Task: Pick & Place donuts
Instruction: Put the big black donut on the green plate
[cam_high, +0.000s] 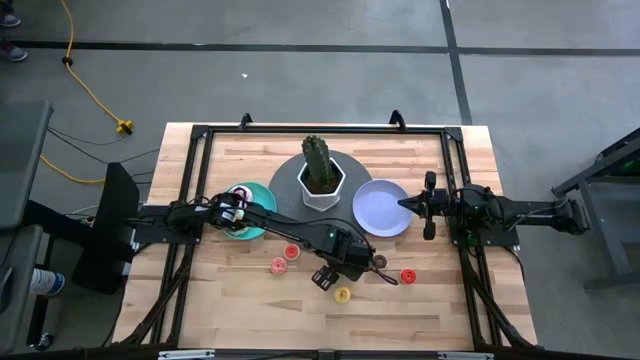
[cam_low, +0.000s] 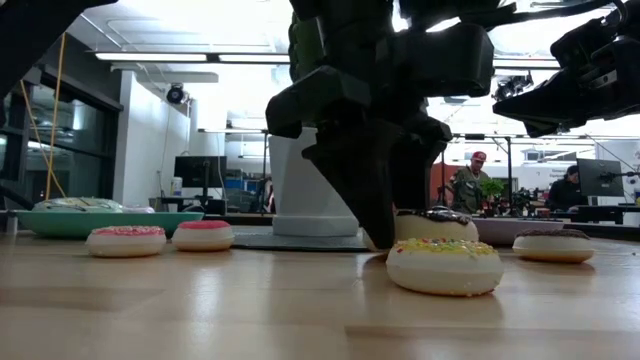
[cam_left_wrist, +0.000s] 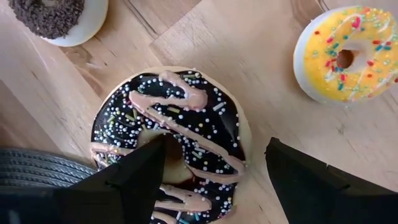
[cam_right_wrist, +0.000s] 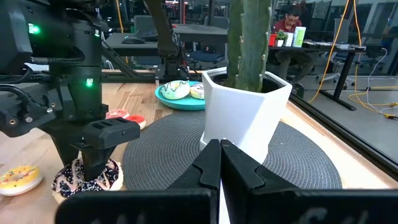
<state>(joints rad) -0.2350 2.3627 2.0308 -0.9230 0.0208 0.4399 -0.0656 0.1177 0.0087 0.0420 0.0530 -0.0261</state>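
Observation:
My left gripper (cam_left_wrist: 211, 180) is open and points down over a chocolate-iced donut with pink drizzle (cam_left_wrist: 186, 118) lying flat on the table. One finger (cam_left_wrist: 140, 174) stands at the donut's hole, and the other (cam_left_wrist: 311, 180) is outside its rim with a gap. Flat on the table nearby are a yellow donut (cam_left_wrist: 345, 53) (cam_high: 343, 294), a brown-sprinkled donut (cam_left_wrist: 53, 18) (cam_high: 380, 262), two red ones (cam_high: 291, 252) (cam_high: 408, 275) and a pink one (cam_high: 279, 266). More donuts (cam_right_wrist: 180, 90) lie on the teal plate (cam_high: 258, 228). My right gripper (cam_high: 404, 203) is shut, waiting by the lavender plate (cam_high: 381, 207). My left gripper comes from above with one finger (cam_left_wrist: 149, 158) over the hole of the chocolate donut (cam_left_wrist: 171, 155) and the other outside its rim. I cannot tell whether either finger touches it. The donut lies flat on the table.
A cactus in a white pot (cam_high: 322, 178) stands on a round grey mat (cam_high: 290, 185) at the table's far middle, between the two plates. A black frame (cam_high: 200, 135) runs around the tabletop. Bare wood lies along the near edge (cam_high: 260, 320). People sit in the room behind (cam_low: 470, 180).

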